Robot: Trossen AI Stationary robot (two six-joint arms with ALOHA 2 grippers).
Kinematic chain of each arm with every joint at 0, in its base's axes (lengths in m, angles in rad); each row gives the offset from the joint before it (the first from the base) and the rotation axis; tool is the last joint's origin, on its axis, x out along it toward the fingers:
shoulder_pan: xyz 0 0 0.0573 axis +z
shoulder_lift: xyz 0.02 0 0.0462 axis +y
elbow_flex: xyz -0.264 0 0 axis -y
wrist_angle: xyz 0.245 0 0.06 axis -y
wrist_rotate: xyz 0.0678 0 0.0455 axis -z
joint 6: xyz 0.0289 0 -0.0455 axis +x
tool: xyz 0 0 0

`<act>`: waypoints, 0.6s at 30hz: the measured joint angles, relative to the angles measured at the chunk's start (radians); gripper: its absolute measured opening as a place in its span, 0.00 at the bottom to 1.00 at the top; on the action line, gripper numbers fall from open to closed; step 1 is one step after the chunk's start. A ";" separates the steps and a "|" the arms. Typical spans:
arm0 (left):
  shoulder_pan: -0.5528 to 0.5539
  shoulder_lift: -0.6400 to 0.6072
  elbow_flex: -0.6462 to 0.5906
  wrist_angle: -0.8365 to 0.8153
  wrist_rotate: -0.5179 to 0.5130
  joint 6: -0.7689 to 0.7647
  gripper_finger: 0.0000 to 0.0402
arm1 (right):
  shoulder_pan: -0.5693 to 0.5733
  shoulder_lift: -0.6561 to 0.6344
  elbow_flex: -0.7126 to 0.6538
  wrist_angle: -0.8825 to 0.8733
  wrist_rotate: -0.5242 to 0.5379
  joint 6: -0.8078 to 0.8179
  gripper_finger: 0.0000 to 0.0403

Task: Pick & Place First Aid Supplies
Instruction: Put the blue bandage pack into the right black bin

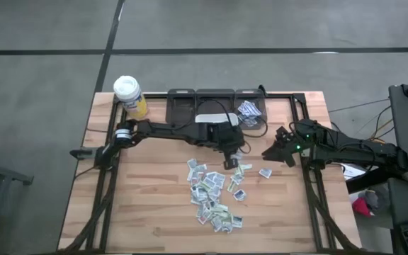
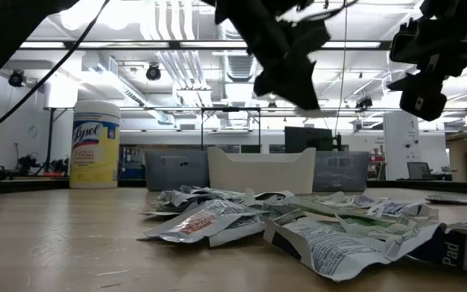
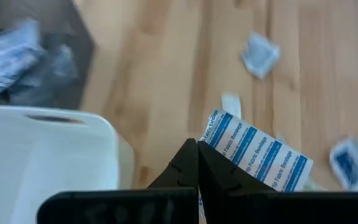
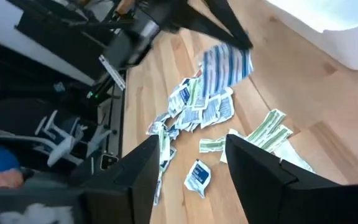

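Observation:
A pile of first aid supplies point(image 1: 214, 193), small flat paper packets, lies on the wooden table near its middle; the low view shows the same pile point(image 2: 314, 223). My left gripper point(image 1: 230, 157) hangs above the pile's far end, shut on a blue-striped bandage packet point(image 3: 253, 152), which also shows in the right wrist view point(image 4: 225, 62). My right gripper point(image 1: 271, 152) stands open at the table's right, above the wood, with nothing between its fingers point(image 4: 253, 168). My left gripper pinches the blue-striped packet by one edge point(image 3: 209, 138) between its two shut fingers. The fingers slant down from the table's left side. The packet is lifted clear of the table and sticks out past the fingertips, tilted.
Along the far edge stand dark trays point(image 1: 183, 106), a white bin point(image 1: 214, 117) and a tray holding blue packets point(image 1: 248, 110). A yellow wipes bottle point(image 1: 129, 95) stands at the far left corner. A few loose packets point(image 1: 265, 172) lie right of the pile.

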 joint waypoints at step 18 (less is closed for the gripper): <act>-0.001 -0.001 0.123 0.013 -0.175 -0.150 0.00 | 0.000 0.138 -0.002 0.234 0.277 0.200 0.65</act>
